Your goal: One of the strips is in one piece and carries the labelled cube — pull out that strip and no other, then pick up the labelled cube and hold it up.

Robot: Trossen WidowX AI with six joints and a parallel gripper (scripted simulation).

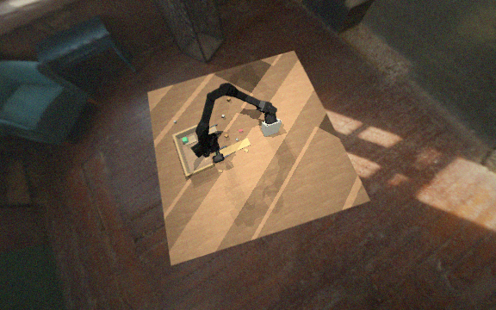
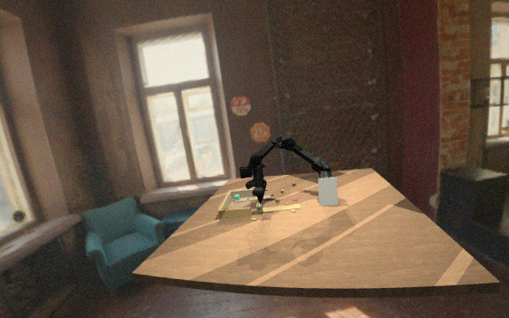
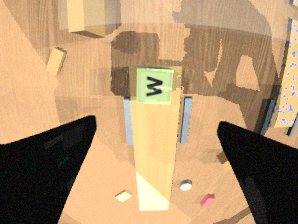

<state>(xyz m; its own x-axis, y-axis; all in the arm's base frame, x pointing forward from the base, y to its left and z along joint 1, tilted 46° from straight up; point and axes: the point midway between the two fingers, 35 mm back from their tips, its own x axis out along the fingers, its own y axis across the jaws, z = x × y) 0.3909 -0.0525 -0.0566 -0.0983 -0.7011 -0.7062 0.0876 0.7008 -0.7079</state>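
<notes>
A pale green cube marked "W" sits on the end of a long yellow strip that lies on the wooden table. My gripper is open and empty. It hangs just above the cube, with the black fingers wide on either side of the strip. In the top view the cube is hidden under the gripper. A second, plain green cube lies inside the shallow wooden frame.
Two short grey-blue bars flank the strip. Small loose pieces lie about: a pink one, a white bead, a tan chip. The arm's white base block stands to the right.
</notes>
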